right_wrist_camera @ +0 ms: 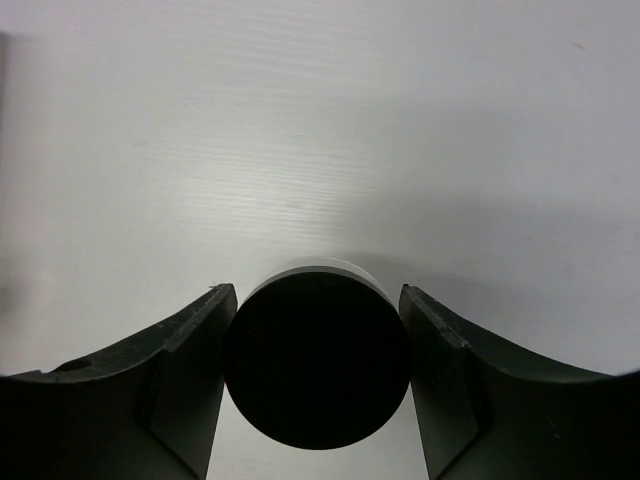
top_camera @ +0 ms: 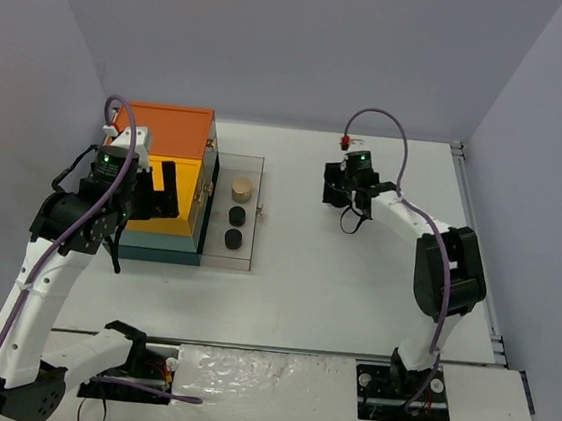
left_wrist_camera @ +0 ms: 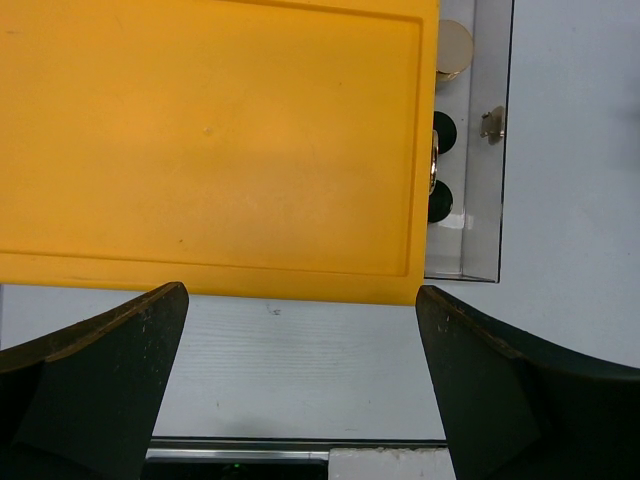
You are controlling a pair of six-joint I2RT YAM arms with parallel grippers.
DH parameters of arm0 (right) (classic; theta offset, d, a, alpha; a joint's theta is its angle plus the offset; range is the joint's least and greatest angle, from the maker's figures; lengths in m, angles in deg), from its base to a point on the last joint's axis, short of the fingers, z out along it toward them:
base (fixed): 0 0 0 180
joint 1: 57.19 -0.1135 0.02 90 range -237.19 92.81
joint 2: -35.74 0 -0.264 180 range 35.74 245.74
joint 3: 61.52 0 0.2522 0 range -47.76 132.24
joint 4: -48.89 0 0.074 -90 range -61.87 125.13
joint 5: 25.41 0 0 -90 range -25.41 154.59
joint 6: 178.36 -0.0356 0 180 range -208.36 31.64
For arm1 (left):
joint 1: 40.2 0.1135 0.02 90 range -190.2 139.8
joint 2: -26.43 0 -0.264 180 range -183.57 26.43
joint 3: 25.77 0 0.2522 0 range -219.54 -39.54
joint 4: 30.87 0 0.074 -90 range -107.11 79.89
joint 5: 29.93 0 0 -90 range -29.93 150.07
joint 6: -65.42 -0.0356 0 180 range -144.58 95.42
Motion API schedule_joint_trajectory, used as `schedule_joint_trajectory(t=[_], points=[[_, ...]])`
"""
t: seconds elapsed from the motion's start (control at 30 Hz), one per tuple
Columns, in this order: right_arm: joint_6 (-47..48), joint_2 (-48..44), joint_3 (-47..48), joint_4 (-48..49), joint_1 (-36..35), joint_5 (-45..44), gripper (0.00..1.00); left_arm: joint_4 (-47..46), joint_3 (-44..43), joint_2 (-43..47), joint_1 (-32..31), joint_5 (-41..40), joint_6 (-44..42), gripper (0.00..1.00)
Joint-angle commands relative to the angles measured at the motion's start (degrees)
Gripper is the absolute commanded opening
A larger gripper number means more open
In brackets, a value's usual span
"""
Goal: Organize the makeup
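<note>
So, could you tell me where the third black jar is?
Right wrist view: the black jar sits clamped in the right gripper, well right of the clear tray.

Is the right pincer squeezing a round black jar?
Yes, the right pincer has a finger pressed on each side of the round black jar.

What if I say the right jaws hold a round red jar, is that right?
No. The jar is black, not red. The right jaws hold a round black jar, as the right wrist view shows.
</note>
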Motion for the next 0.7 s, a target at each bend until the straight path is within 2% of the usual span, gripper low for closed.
schedule_joint_trajectory(t=[0.0,0.13,0.3,0.67], points=[[3.9,-5.4,4.2,3.5,-13.5,3.6,0.0,-2.5,-0.9,0.7,0.4,0.3,0.1,0.97],[6.7,-2.2,8.6,5.4,-22.9,4.1,0.0,-1.7,-0.9,1.7,0.4,0.2,0.3,0.97],[9.0,1.9,12.5,8.6,-28.4,6.6,0.0,-0.3,-1.3,2.9,0.4,-0.6,0.3,0.97],[14.8,10.9,18.4,12.0,-32.1,13.6,0.04,1.5,-1.2,3.9,0.4,-1.4,0.4,0.97]])
